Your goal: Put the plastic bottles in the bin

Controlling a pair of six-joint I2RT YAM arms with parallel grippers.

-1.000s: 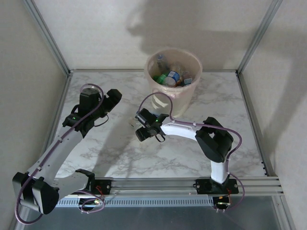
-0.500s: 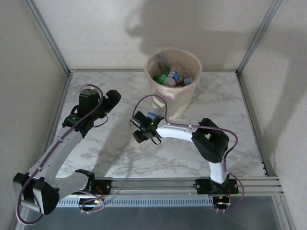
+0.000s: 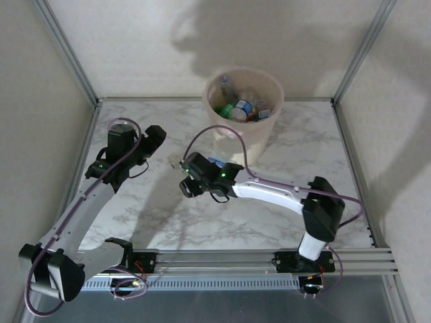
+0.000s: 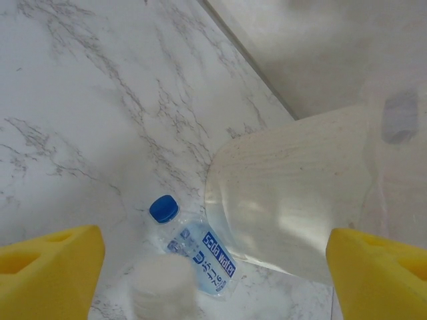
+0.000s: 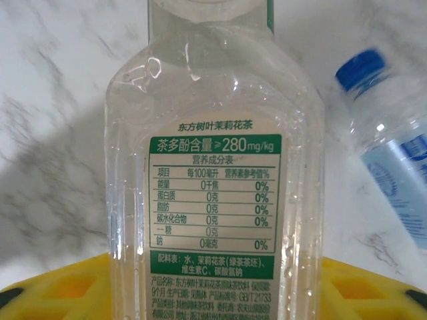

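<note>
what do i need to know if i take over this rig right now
Left gripper: jaws open, empty, over the table to the left of the bin.
Right gripper: jaws look closed on a clear green-labelled bottle, over the table and short of the bin.
Blue-capped bottle: lying on the table by the bin's base.
Done: several bottles are in the bin.
Left: drop the held bottle in the bin, then fetch the blue-capped one, probably with the left arm, since it is open and looking at it.
</note>
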